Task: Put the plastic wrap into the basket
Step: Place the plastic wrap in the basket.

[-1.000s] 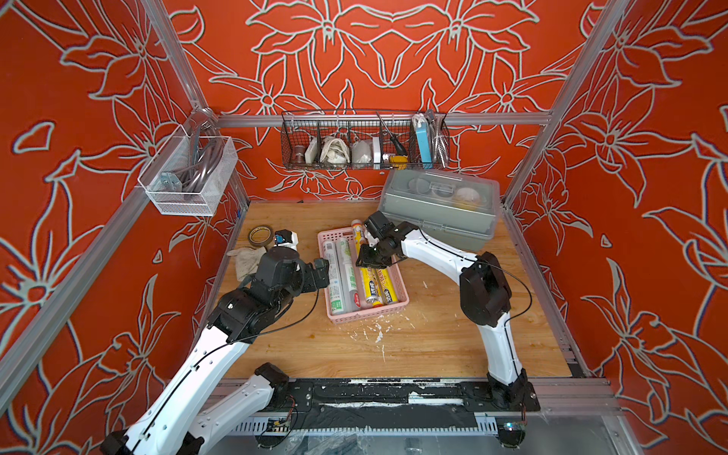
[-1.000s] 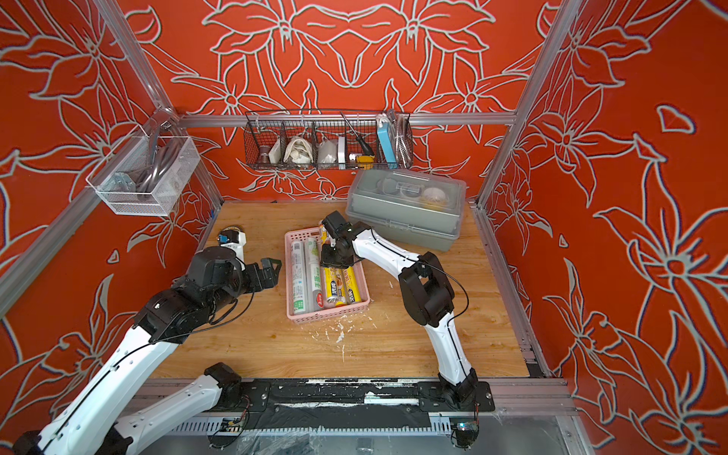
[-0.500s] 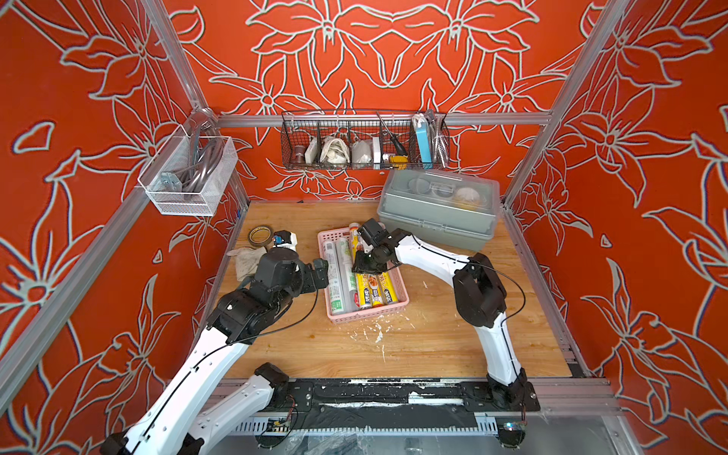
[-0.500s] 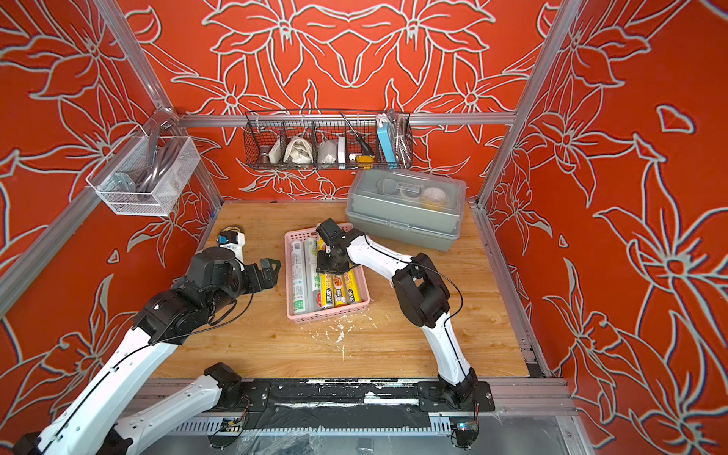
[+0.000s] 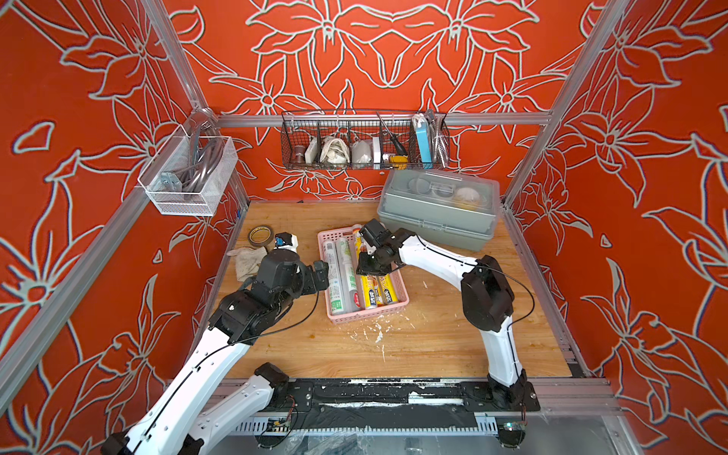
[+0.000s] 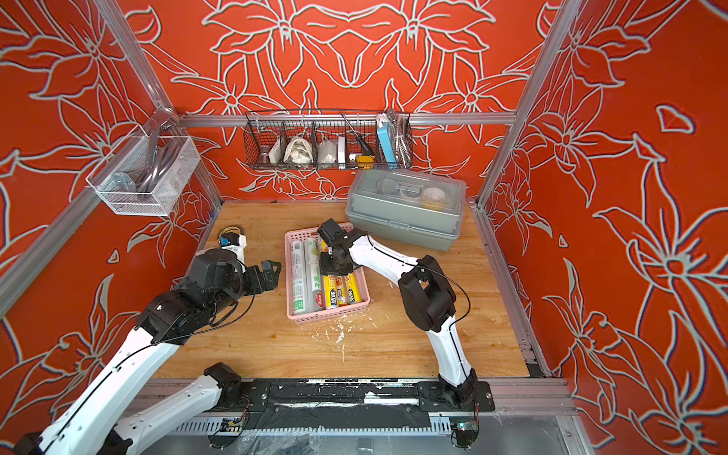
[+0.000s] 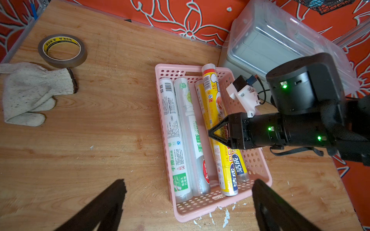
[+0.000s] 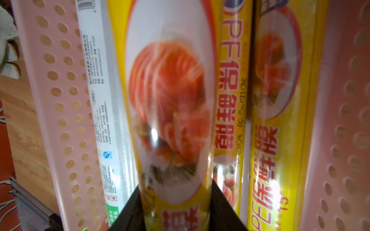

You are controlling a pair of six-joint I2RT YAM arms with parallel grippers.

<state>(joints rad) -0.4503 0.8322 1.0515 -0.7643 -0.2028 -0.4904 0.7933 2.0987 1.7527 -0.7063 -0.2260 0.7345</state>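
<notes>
1 yellow roll [image 7: 212,104] sits clamped in the right claw [image 7: 218,134], over the basket [image 7: 258,166]; left claw [image 7: 188,200] wide.

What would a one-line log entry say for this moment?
right gripper: shut on yellow roll, over pink basket | left gripper: open, beside basket | four rolls inside

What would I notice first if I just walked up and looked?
Probably the pink basket in the middle of the wooden table, packed with long rolls. The right gripper holds one yellow roll tilted over the others, its far end poking past the rim. All around stand bright orange walls with big white flowers.
</notes>
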